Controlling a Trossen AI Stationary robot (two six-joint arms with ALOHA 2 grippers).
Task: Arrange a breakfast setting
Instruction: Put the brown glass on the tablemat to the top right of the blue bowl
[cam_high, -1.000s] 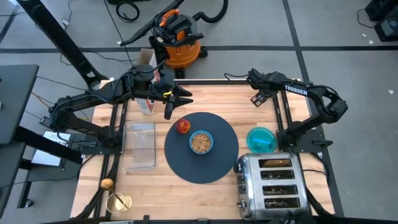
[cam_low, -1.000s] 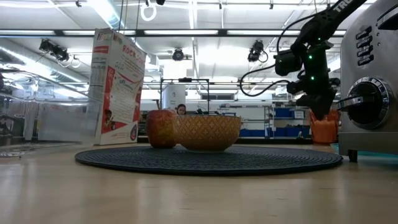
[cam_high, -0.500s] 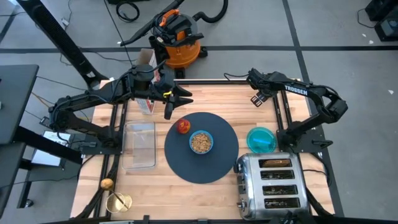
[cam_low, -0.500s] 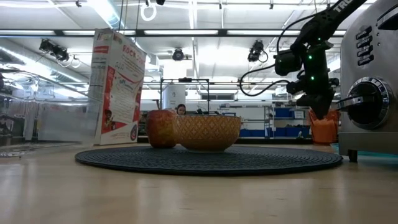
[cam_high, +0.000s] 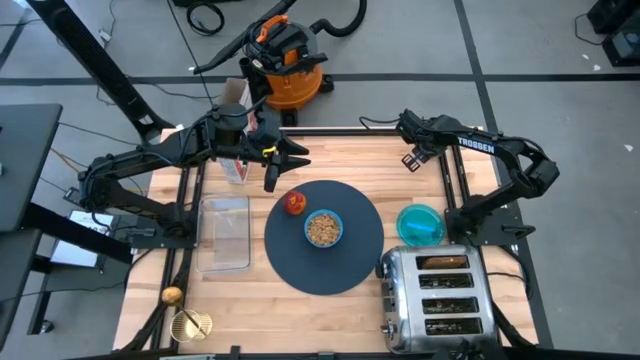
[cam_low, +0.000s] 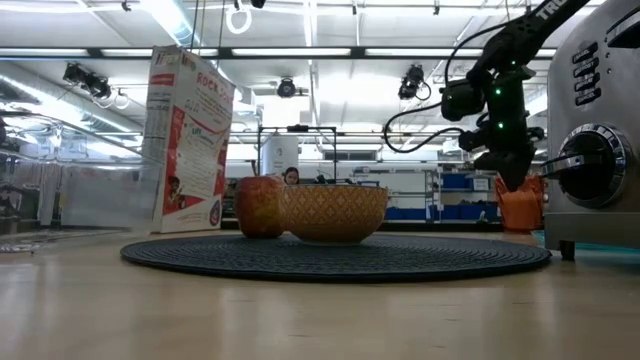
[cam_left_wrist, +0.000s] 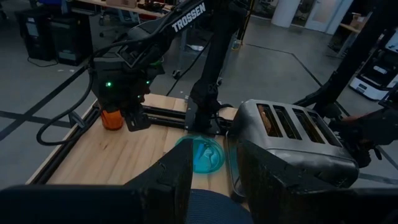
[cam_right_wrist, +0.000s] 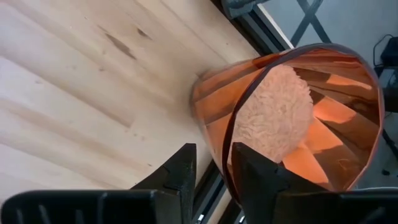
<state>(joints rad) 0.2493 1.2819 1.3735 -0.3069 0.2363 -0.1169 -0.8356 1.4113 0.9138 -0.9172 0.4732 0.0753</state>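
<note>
The right wrist view looks straight down past the right gripper (cam_right_wrist: 211, 165), whose two dark fingers (cam_right_wrist: 180, 168) straddle the near rim of the copper-orange cup (cam_right_wrist: 292, 118), one finger outside the wall and one inside; they sit close either side of the thin wall, but I cannot tell whether they already pinch it. The cup stands at the table's (cam_high: 350, 305) far right corner by the frame rail, directly under this gripper. From above, the right gripper (cam_high: 413, 158) hangs over that corner, with the teal dish (cam_high: 420, 224) toward the front of it and the toaster (cam_high: 437, 296) further front again. The left gripper (cam_high: 272, 172) hovers above the wood with its fingers a little apart and nothing between them; the red apple (cam_high: 294, 203) lies just in front of it on the dark round mat (cam_high: 350, 250), and the light-blue bowl (cam_high: 323, 228) of cereal sits just beyond the apple on the same mat. A cereal box (cam_low: 186, 140) stands behind the left gripper, and a clear tray (cam_high: 224, 233) lies to its outer side.
</note>
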